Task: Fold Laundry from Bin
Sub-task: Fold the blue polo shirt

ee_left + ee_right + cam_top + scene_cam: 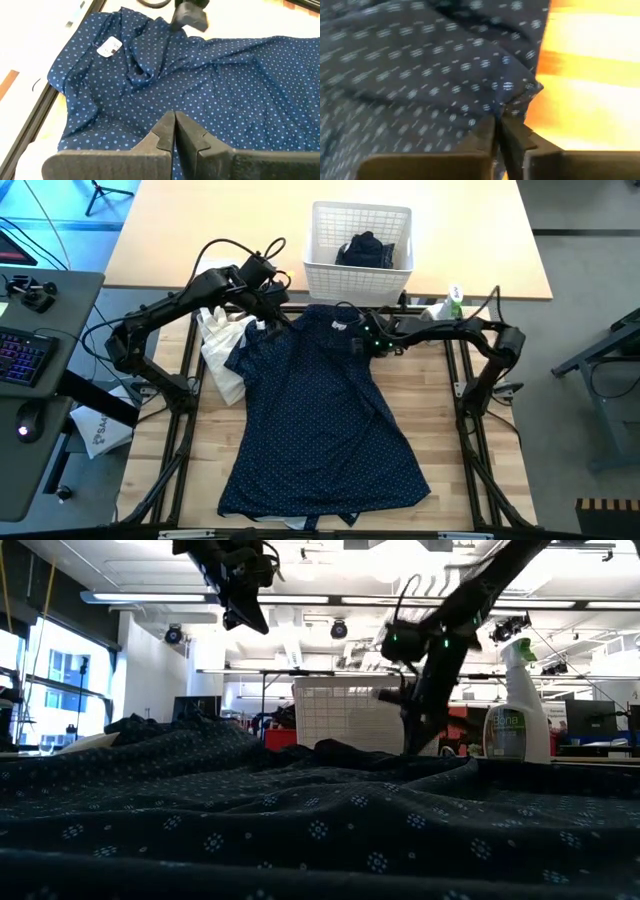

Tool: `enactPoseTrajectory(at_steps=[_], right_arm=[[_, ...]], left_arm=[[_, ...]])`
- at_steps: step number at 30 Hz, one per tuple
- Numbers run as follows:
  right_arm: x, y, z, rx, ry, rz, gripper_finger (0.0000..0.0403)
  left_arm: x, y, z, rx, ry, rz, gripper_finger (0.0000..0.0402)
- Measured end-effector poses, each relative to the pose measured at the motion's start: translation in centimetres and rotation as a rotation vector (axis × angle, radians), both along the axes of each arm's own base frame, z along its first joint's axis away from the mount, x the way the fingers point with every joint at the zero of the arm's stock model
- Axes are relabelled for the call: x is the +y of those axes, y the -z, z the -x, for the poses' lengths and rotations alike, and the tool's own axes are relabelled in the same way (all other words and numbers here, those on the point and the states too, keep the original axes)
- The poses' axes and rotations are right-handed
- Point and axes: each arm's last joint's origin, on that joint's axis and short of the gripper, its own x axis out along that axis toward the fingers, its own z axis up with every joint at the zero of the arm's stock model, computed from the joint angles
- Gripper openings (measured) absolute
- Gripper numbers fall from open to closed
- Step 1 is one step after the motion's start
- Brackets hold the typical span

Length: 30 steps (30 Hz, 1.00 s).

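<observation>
Your right gripper [496, 131] has its jaws pinched on the dotted shirt [320, 410] edge by the collar. Your left gripper [174, 131] hangs above it, jaws together, empty. Soft and limp; take seams and corners.

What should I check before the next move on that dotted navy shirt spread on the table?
1. Navy shirt with tiny white dots lies spread on the wooden table: ok.
2. Right gripper shut on the shirt's edge near the collar: ok in its wrist view.
3. Left gripper shut, holding nothing, above the shirt: ok.
4. Shirt flat: not ok, wrinkles around the collar.
5. White lattice plastic bin clear of both arms, dark garment inside: ok.
6. Cream-white cloth bag clear of the shirt: not ok, it touches the sleeve.
</observation>
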Motion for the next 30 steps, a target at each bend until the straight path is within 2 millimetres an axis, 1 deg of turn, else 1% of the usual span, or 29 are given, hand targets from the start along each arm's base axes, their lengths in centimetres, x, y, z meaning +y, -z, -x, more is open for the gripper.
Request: enactPoseTrajectory(at_steps=[1, 4, 6, 8, 10, 12, 14, 16, 18, 20, 22, 23, 24, 27, 30], right_arm=[[0.4, -0.7, -0.1, 0.008, -0.02, 0.005, 0.001], [1.6, -3.6, -0.5, 0.016, -0.052, 0.021, 0.0017], [2.6, -5.5, -0.7, 0.01, -0.081, 0.034, 0.0015], [3.4, -7.2, -1.4, -0.047, -0.146, 0.067, 0.0006], [4.3, -8.4, -2.6, -0.138, -0.24, 0.096, 0.0004], [5.3, -9.0, -4.1, -0.253, -0.355, 0.11, 0.0006], [6.2, -9.0, -6.0, -0.382, -0.493, 0.134, 0.0005], [7.1, -8.1, -7.7, -0.461, -0.6, 0.155, 0.0003], [7.8, -6.6, -9.1, -0.479, -0.66, 0.161, 0.0003], [8.3, -4.6, -10.1, -0.461, -0.687, 0.146, 0.0009], [8.2, -2.9, -10.7, -0.46, -0.7, 0.107, 0.0021], [8.2, -2.5, -11.0, -0.476, -0.707, 0.085, 0.0031], [8.0, -2.2, -11.2, -0.501, -0.713, 0.063, 0.0043], [7.6, -2.4, -11.4, -0.583, -0.742, 0.008, 0.0092], [6.7, -3.5, -10.8, -0.643, -0.781, -0.054, 0.0147]], left_arm=[[0.0, 0.0, 0.0, 0.0, 0.0, 0.0, 0.0], [0.0, 0.0, 0.0, 0.0, 0.0, 0.0, 0.0], [0.0, 0.0, 0.0, 0.0, 0.0, 0.0, 0.0], [0.0, 0.0, 0.0, 0.0, 0.001, 0.0, 0.0], [0.0, 0.0, 0.0, 0.0, 0.009, -0.008, 0.0], [0.0, 0.0, 0.0, -0.004, 0.015, -0.017, 0.0], [0.1, -0.1, -0.1, -0.01, 0.015, -0.023, 0.0], [0.1, -0.1, -0.1, -0.009, 0.013, -0.025, 0.0], [0.1, -0.1, -0.1, -0.009, 0.014, -0.027, 0.0], [0.1, -0.1, -0.1, -0.008, 0.014, -0.026, 0.0], [0.1, -0.1, -0.1, -0.008, 0.011, -0.024, 0.0], [0.1, -0.1, -0.1, -0.008, 0.011, -0.024, 0.0], [0.1, -0.1, -0.1, -0.008, 0.011, -0.024, 0.0], [0.1, -0.1, -0.1, -0.007, 0.01, -0.023, 0.0], [0.1, -0.1, -0.1, -0.006, 0.01, -0.023, 0.0]])
